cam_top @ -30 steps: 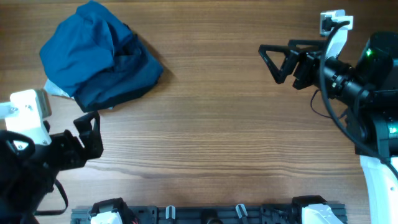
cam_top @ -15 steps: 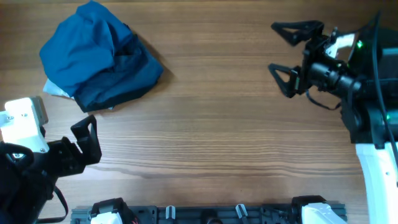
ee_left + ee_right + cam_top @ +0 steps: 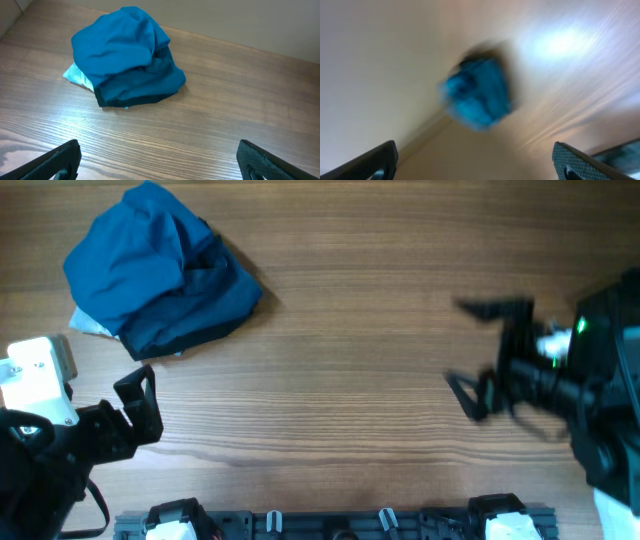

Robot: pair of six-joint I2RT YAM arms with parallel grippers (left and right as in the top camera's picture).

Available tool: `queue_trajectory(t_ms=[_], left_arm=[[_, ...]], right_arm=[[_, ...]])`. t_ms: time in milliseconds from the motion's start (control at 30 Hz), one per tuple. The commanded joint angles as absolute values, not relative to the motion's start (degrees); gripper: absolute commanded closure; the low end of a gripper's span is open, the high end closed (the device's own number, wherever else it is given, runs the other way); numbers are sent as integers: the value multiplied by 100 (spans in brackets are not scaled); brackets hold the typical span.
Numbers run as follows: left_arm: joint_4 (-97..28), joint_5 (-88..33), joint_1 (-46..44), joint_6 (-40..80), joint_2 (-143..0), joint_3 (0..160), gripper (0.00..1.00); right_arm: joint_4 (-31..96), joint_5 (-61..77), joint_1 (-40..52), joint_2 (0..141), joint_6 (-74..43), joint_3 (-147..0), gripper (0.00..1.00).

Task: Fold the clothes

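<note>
The clothes (image 3: pixel 155 270) lie in a crumpled heap at the far left of the table: a medium-blue shirt on top of a darker navy-teal garment. The heap also shows in the left wrist view (image 3: pixel 127 57) and, blurred, in the right wrist view (image 3: pixel 480 95). My left gripper (image 3: pixel 140 405) is open and empty near the front left edge, well short of the heap. My right gripper (image 3: pixel 490 360) is open and empty at the right side, far from the heap and blurred by motion.
A pale light-blue piece of cloth (image 3: pixel 90 325) sticks out from under the heap's left side, also seen in the left wrist view (image 3: pixel 77 77). The wooden table (image 3: pixel 350 330) stretches between the heap and the right arm. A black rail runs along the front edge (image 3: pixel 330 525).
My right gripper has swung from the far right corner down toward the front of the table. My left gripper drew back slightly toward the front, then held still. The heap has not moved.
</note>
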State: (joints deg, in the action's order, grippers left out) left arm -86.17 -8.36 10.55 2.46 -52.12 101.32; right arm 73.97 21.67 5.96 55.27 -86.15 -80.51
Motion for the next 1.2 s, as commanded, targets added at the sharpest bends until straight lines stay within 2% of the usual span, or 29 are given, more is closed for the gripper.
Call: queue_trajectory(t_ms=[0,100,200,300,467,533,767,867,967,1167], left_arm=[[-8604,-781,1022,305,-5196,10125,0],[-8604,-781,1022,305,-5196,10125,0],[-8604,-781,1022,305,-5196,10125,0],[-8604,-781,1022,305,-5196,10125,0],[-8604,-781,1022,305,-5196,10125,0],[-8604,-781,1022,305,-5196,10125,0],[-8604,-781,1022,305,-5196,10125,0],[-8604,-781,1022,305,-5196,10125,0],[-8604,-781,1022,305,-5196,10125,0],[-8604,-781,1022,305,-5196,10125,0]], right_arm=[[8523,-685,668,5137,-6608,-8012,0],[8809,-1817,681,4827,-6604,-8012,0],[7977,-2480,679,4484,-6292,-7988,0],[6576,-2279,679,4189,-4329,-7760,0],[3948,-3,679,3511,-49,-6630,0],[3509,517,679,3173,578,-6016,0],[1981,609,679,1551,530,-3162,0],[1396,604,679,642,128,-1918,0],[1269,607,679,19,-283,-1184,0],[1066,607,681,19,-987,-454,1]])
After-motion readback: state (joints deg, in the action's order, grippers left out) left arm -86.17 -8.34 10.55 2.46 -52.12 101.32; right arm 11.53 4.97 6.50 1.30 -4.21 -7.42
